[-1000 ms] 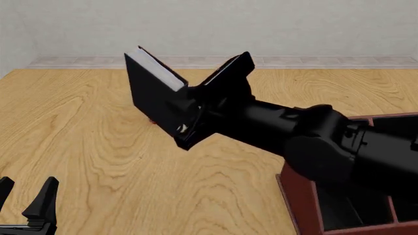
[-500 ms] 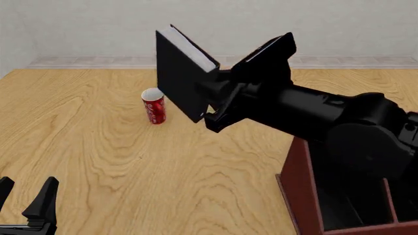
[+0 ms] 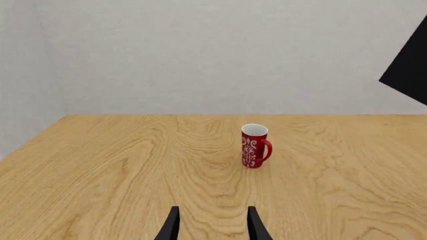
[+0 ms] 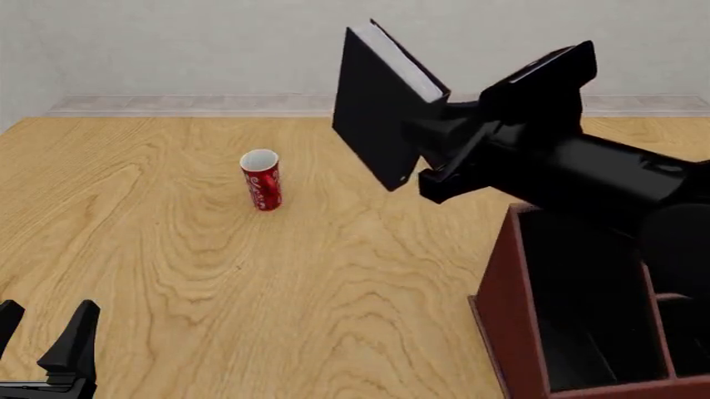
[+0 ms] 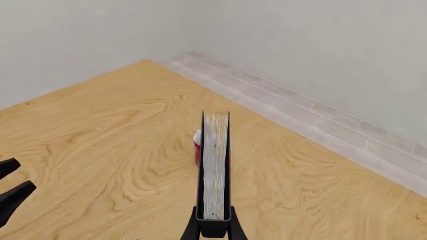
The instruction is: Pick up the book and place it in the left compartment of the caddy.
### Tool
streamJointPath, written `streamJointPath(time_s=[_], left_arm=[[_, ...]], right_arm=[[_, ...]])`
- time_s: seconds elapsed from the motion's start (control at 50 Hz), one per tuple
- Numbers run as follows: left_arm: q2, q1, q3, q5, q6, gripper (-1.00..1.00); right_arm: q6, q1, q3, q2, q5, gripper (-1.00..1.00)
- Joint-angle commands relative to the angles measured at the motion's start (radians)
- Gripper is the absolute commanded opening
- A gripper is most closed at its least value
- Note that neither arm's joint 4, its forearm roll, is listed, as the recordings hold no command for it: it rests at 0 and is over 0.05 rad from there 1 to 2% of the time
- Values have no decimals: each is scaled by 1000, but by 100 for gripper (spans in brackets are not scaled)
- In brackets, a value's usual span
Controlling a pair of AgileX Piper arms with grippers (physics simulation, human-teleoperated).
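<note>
High over the table, the black book [image 4: 375, 116] with its white page edge [image 4: 406, 65] hangs tilted, my right gripper [image 4: 421, 174] shut on its lower part. It sits up and to the left of the reddish-brown caddy [image 4: 510, 320], whose long left compartment [image 4: 583, 303] lies open below the arm. The right wrist view looks along the book's page edge [image 5: 215, 165], clamped between the fingers [image 5: 198, 231]. A black corner of the book [image 3: 410, 65] shows in the left wrist view. My left gripper [image 4: 46, 314] [image 3: 212, 216] rests open and holds nothing at the near left.
A red can-like cup [image 4: 262, 179] [image 3: 253, 146] stands upright on the wooden table, left of the book; in the right wrist view the cup [image 5: 197, 146] peeks out behind the book. The caddy's smaller slots [image 4: 682, 332] lie right of the long one.
The right arm has carried the book up and to the right, toward the caddy, uncovering the red cup. The left gripper has not moved.
</note>
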Motion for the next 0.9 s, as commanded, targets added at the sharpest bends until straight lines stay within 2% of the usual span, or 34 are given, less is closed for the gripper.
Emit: streamJointPath(time_s=[0.02, 0.5, 0.9], left_arm=[[0, 0, 0, 0, 0, 100], [0, 0, 0, 0, 0, 100], [0, 0, 0, 0, 0, 100]], right_arm=[[28, -65, 29, -82, 25, -100], [30, -143, 82, -231, 106, -100], [38, -262, 151, -386, 194, -100]])
